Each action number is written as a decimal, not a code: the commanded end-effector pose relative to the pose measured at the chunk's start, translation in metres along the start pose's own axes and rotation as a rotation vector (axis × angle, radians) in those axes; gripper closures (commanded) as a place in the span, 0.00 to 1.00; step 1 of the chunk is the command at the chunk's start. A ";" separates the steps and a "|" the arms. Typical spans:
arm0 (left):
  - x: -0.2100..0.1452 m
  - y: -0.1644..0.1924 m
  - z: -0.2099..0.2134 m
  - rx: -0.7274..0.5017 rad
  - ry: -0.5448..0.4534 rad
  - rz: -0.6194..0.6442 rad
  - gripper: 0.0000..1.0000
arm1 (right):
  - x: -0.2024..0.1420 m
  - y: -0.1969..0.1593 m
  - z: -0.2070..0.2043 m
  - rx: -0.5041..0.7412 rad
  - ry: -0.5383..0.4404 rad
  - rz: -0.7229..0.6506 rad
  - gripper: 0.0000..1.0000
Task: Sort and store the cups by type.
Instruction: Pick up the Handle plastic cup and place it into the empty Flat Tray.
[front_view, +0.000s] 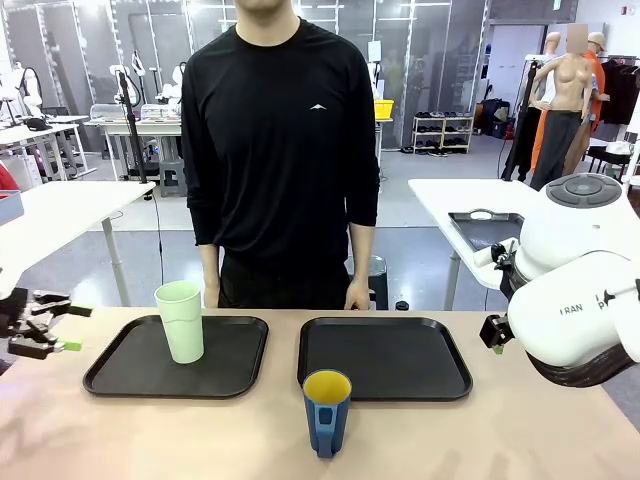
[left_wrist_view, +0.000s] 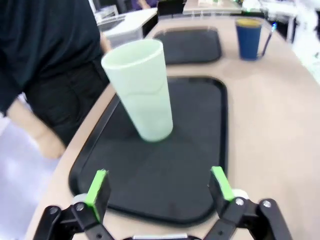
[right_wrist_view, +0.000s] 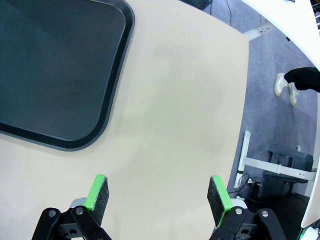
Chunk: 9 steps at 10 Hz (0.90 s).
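A robotics lab in an open hall. Ahead of the green fingers (left_wrist_view: 97, 187) of the left gripper (left_wrist_view: 160, 186) a pale worktop (left_wrist_view: 280, 130) bears two black trays (left_wrist_view: 165, 175) (left_wrist_view: 192, 45), a person (left_wrist_view: 45, 45) standing at its edge. Beyond the fingers (right_wrist_view: 218, 192) of the right gripper (right_wrist_view: 159, 192) lie grey floor (right_wrist_view: 280, 50) and a white table leg (right_wrist_view: 243, 150). Well away from the fingers, across the hall, stand more white tables (front_view: 60, 205) (front_view: 470, 195), a shoe rack (front_view: 443, 130) and glass partitions (front_view: 420, 50)

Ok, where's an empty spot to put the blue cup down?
The right tray is wholly bare. The left tray has free room on its right part, beside the green tumbler. The table is bare in front of the left tray and right of the blue mug. Tightest is the strip between the trays, just behind the mug.
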<state>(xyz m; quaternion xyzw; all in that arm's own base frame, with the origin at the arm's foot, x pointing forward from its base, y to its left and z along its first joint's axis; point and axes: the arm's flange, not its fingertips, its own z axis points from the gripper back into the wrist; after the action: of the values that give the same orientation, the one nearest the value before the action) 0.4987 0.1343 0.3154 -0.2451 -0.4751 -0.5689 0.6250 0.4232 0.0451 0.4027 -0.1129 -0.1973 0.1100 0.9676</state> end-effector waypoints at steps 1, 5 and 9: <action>0.030 -0.031 0.003 0.023 0.219 0.020 0.00 | -0.001 0.000 -0.001 0.000 0.000 0.003 0.00; 0.040 -0.041 0.003 0.058 0.477 0.028 0.00 | -0.001 0.000 -0.001 0.000 0.000 0.003 0.00; 0.035 -0.036 0.011 0.070 0.418 0.019 0.00 | -0.001 0.000 -0.001 0.000 0.000 0.003 0.00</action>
<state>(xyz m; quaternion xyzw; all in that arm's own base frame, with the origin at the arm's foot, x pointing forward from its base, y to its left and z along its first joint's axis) 0.4573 0.1163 0.3401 -0.0999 -0.3415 -0.5871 0.7271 0.4232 0.0451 0.4027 -0.1129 -0.1973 0.1100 0.9676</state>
